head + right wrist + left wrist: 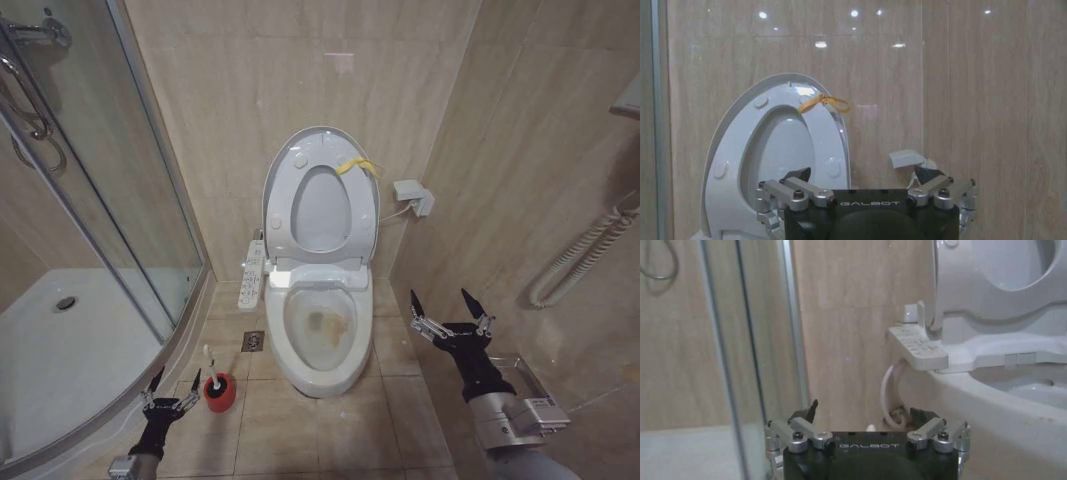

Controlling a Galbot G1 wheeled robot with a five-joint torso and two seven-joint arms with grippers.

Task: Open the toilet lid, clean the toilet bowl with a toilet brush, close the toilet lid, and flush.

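**Lid is up, brushing not begun**

So, going from the left: the left claw [170,388] hangs low with its fingers apart, holding nothing, just beside the toilet brush [211,366], which stands in its red holder [220,392] on the floor. In the middle, the toilet lid [322,195] leans open against the wall, and the toilet bowl [322,330] shows brown stains. Cleaning, closing and flushing remain. On the right, the right claw [447,305] is spread wide and empty, near the bowl.

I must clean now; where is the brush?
In the head view, the brush stands in its red holder on the floor left of the toilet, beside the left gripper.
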